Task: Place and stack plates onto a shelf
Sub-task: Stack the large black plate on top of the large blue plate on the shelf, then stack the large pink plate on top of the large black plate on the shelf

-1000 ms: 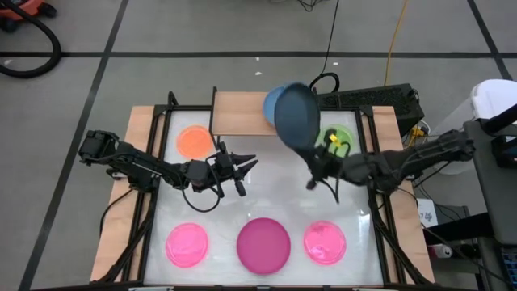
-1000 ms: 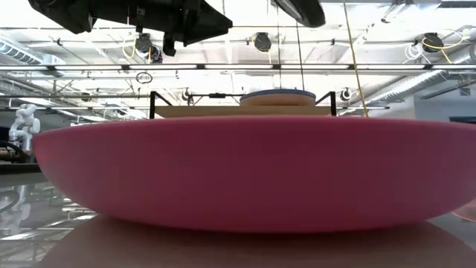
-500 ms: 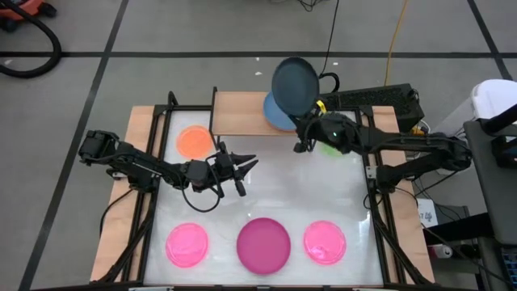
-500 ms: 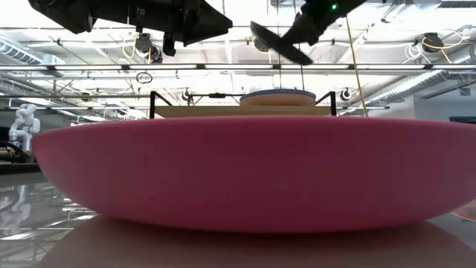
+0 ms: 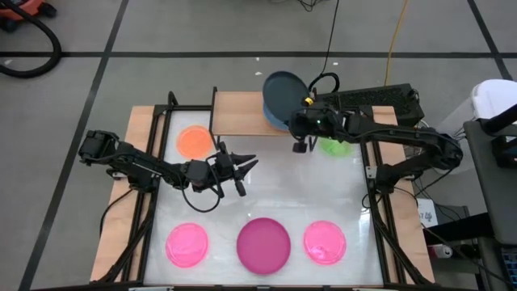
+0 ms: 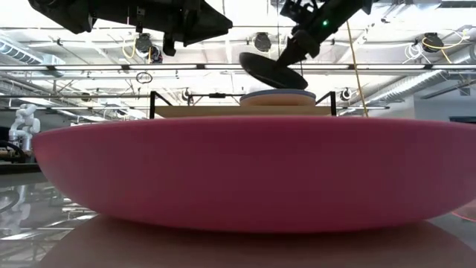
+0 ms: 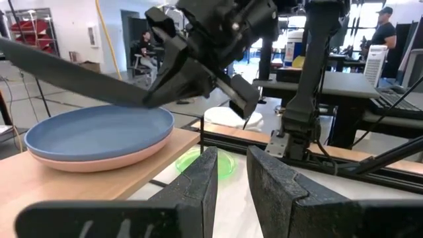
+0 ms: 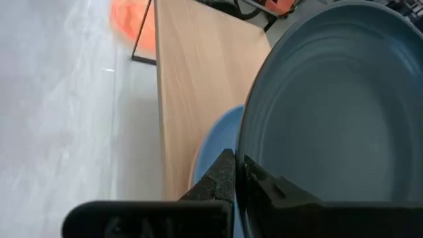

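Black plate (image 5: 282, 90) in right pincer (image 5: 300, 121)

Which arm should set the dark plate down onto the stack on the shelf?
Right. The right gripper already grips the black plate by its rim, tilted just above the blue plate on the shelf. The left gripper hovers mid-table holding nothing.

The shelf (image 5: 242, 113) stands at the table's (image 5: 266, 190) far edge. On its right end two plates (image 7: 99, 135) lie stacked; a third plate (image 5: 283, 95) hangs tilted just above them, pinched at its rim by the right gripper (image 5: 300, 125). One small plate (image 5: 194, 141) lies left of the shelf, another (image 5: 335, 145) right of it. The left gripper (image 5: 242, 168) hovers mid-table. Three plates (image 5: 263, 245) line the near edge.
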`<move>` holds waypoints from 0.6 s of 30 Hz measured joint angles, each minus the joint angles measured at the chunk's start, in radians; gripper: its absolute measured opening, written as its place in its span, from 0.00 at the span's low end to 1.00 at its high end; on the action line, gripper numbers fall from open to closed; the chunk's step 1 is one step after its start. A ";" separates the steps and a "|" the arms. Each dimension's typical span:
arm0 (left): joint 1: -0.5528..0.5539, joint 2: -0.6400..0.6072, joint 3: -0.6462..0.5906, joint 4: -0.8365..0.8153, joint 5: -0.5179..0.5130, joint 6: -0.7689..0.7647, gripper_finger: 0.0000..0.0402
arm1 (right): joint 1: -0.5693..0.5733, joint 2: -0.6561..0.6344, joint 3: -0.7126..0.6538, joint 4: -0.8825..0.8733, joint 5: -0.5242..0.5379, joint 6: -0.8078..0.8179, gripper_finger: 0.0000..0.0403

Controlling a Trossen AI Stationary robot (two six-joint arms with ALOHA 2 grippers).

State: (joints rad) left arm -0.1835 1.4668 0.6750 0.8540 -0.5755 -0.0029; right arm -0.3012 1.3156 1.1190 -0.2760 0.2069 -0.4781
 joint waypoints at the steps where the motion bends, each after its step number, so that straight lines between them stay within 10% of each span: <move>1: 0.000 0.000 0.000 -0.003 0.000 0.000 0.22 | 0.000 0.004 -0.008 0.013 0.000 -0.002 0.01; 18: 0.000 0.000 0.000 -0.051 0.000 -0.033 0.22 | 0.001 -0.007 -0.052 0.074 0.020 0.023 0.24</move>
State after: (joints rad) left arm -0.1837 1.4670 0.6750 0.8030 -0.5751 -0.0357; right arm -0.3000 1.3088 1.0675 -0.2017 0.2266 -0.4555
